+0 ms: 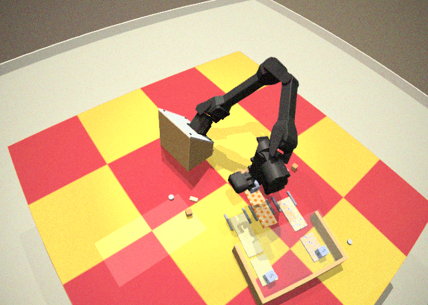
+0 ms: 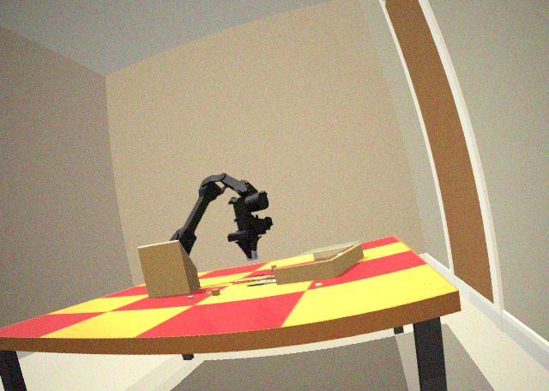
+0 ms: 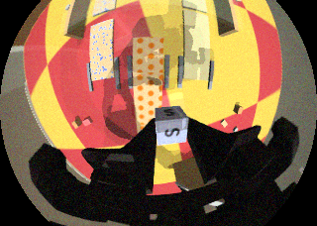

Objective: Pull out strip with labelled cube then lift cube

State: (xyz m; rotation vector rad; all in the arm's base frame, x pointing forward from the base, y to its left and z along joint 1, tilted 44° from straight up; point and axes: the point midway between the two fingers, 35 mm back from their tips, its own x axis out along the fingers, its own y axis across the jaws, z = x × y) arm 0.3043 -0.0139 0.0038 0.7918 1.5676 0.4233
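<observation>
Walls of plain tan are seen around the worktop [image 2: 363, 296], which is covered in red and yellow checks and carried on dark legs. A tall brown panel framed in white is set into the wall to the worktop's right. A tan block [image 1: 182, 144] is mounted near the worktop's middle, with the black arm [image 1: 241, 91] fixed to it. An open-fronted wooden tray [image 1: 332, 237] lies toward one corner. The claw [image 2: 251, 255] is clamped on the labelled cube [image 3: 172, 129], raised above the worktop over the orange-dotted strip [image 1: 261, 208].
</observation>
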